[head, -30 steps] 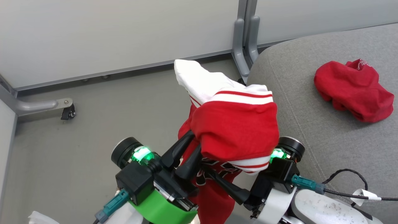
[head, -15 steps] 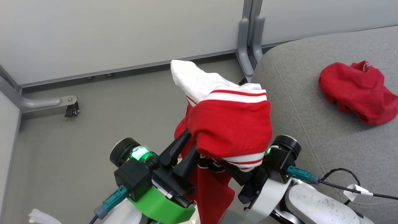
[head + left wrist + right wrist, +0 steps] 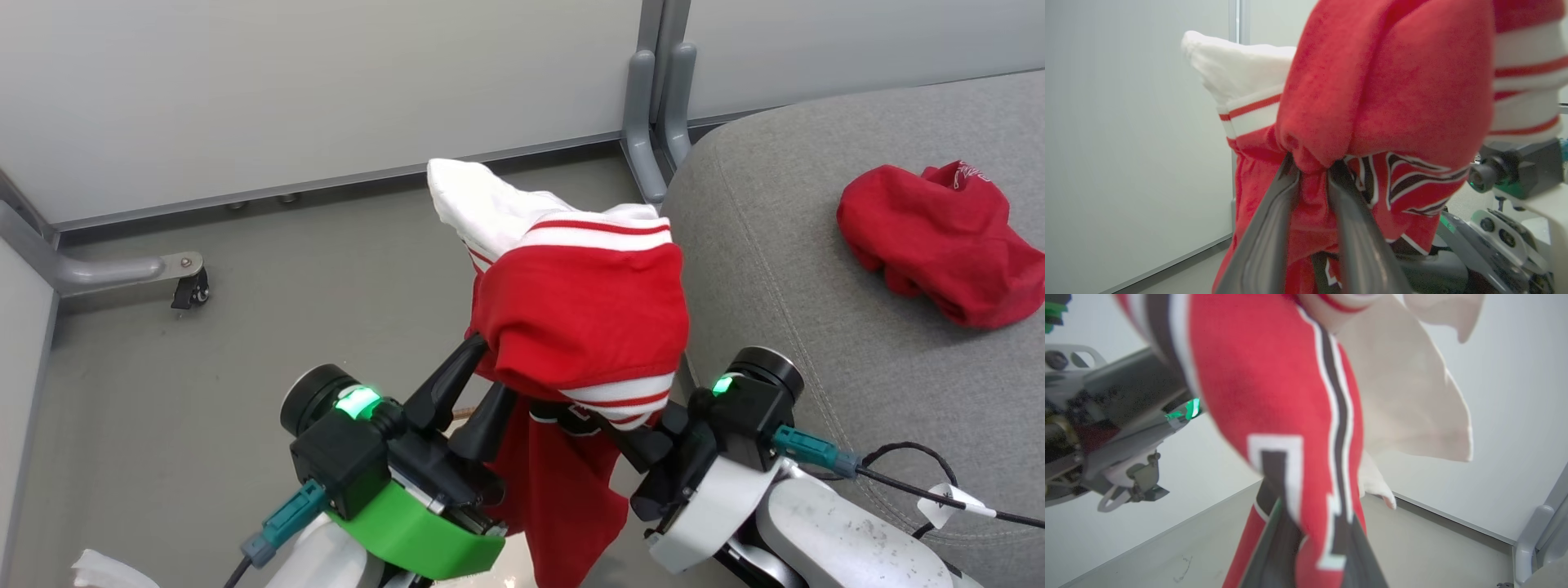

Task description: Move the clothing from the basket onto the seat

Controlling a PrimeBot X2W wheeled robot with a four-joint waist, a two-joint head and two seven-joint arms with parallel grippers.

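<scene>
Seat (image 3: 816, 269): a grey upholstered cushion occupies the right side of the head view, with its rounded corner at the far left and stitched seams running towards the near side.

Floor (image 3: 245, 327) and wall panels (image 3: 286, 98): grey floor lies to the left of the seat, and pale panels close the far side. A grey post (image 3: 653, 106) stands at the seat's far corner.

Jersey (image 3: 580, 318): red with white striped trim and black-and-white lettering. It is held up in the air over the floor, just left of the seat's edge and not on the cushion. A white flap points to the far side, and a red length hangs down between the two arms.

Plain red garment (image 3: 939, 237): lies crumpled on the seat at the far right, well apart from the jersey.

Left gripper (image 3: 488, 371): its jaws are closed on a bunched fold of the jersey, and the left wrist view shows the fabric pinched between both fingers (image 3: 1274, 228).

Right gripper (image 3: 633, 437): its jaws are closed. Its tips are hidden under the jersey's hem, and the right wrist view shows lettered cloth running down between its fingers (image 3: 1367, 559).

Caster (image 3: 189, 290): a small black wheel on a grey foot, at the far left by the wall.
</scene>
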